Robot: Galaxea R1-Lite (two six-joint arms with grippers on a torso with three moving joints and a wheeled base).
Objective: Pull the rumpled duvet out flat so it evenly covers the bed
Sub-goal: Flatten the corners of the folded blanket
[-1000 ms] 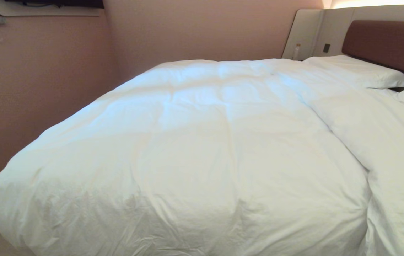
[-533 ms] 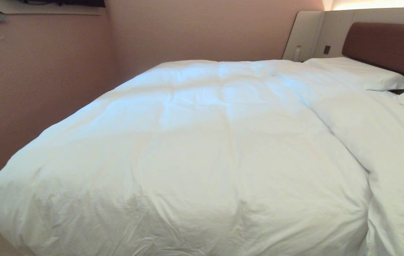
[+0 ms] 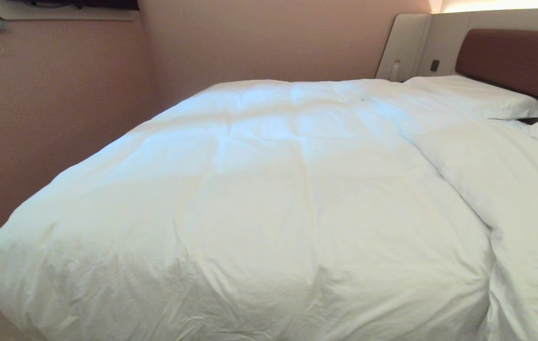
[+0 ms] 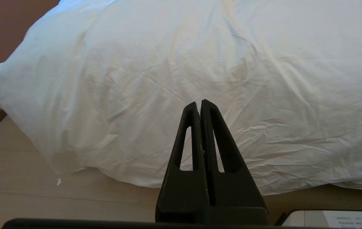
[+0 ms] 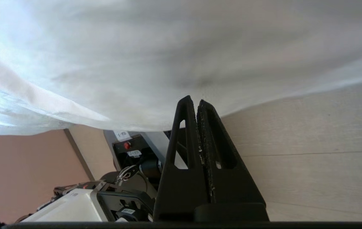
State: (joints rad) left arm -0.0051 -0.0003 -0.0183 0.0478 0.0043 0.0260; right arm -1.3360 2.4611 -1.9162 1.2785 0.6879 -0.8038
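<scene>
Both hands closed and empty at the bed's foot edge

Right hand (image 5: 198, 103), fingers together, sits just beside the duvet (image 3: 269, 199) hem overhanging the bed; left hand (image 4: 199, 105) likewise, apart from it. The duvet ridges toward the bed's right side: open first, pinch the hem deep, then pull low and level.

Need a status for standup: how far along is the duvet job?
Done: the duvet lies fairly flat over the left and middle of the bed, reaching the foot edge. In hand: nothing; the left pincer and right pincer are both shut and empty, near the hanging edge above the floor. Left: the right side is bunched in a ridge below the pillows.
</scene>
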